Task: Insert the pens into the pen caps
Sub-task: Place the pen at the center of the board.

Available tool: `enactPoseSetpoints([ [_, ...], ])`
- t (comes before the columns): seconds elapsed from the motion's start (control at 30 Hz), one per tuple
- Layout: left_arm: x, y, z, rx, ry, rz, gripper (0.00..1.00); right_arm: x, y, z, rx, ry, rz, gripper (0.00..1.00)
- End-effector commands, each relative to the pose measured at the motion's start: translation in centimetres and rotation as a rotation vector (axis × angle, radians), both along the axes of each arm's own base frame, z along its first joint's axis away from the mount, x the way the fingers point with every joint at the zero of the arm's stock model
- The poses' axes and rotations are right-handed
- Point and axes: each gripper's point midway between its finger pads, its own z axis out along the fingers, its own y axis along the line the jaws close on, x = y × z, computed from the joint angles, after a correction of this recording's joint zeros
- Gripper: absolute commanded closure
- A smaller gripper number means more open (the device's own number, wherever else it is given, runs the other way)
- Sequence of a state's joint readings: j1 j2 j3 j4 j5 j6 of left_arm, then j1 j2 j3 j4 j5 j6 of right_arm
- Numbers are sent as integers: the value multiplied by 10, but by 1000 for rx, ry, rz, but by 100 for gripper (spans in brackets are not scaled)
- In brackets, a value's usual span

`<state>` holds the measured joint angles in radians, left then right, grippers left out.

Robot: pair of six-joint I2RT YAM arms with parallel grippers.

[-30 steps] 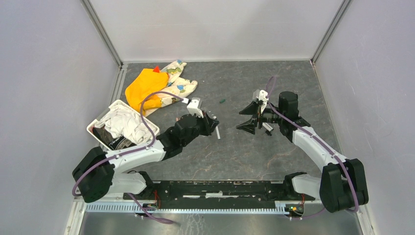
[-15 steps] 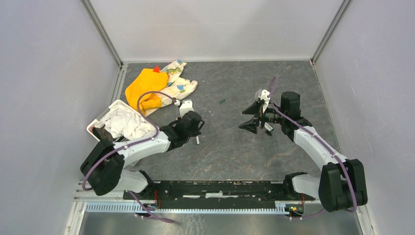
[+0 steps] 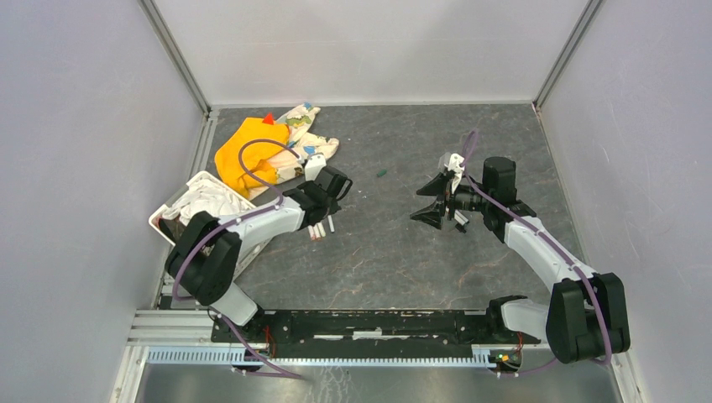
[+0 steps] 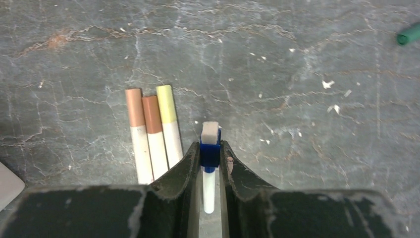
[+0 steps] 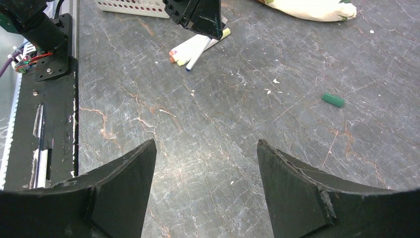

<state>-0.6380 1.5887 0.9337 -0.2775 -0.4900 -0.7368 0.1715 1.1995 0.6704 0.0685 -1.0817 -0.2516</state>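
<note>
My left gripper (image 4: 210,146) is shut on a white-barrelled pen wearing a blue cap (image 4: 210,154), held low over the table. Just left of it lie three capped pens (image 4: 153,134) side by side, with tan, brown and yellow caps. From above, the left gripper (image 3: 327,210) sits beside those pens (image 3: 316,232), close to the basket. A dark green pen cap (image 3: 381,173) lies alone on the table, also seen as the green cap (image 5: 333,100) in the right wrist view. My right gripper (image 5: 205,148) hangs open and empty above bare table, right of centre (image 3: 426,201).
A white basket (image 3: 172,201) full of cloths stands at the left. Orange and patterned cloths (image 3: 252,147) lie at the back left. Grey walls enclose the table on three sides. The arm bases and a black rail (image 3: 378,323) line the near edge.
My left arm has swung left and back from the table's centre, carrying the blue-capped pen to the three capped pens. The right gripper has barely moved and stays open.
</note>
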Motion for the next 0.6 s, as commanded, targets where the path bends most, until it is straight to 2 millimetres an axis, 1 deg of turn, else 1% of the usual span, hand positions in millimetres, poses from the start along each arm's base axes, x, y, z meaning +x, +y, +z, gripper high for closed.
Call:
enactPoseSetpoints([
  [0.0,11,8,-4,-24,20,73,80,7,0,16,9,-53,5,20],
  [0.27,19,15,-16,-37,49,86,73,8,0,15,9,-52,5,20],
  [0.43,22,17,-19,-46,56,93,70,8,-1,15,8,-51,3,20],
  [0.57,22,18,-17,-51,53,92,69,8,-1,15,9,-51,3,20],
])
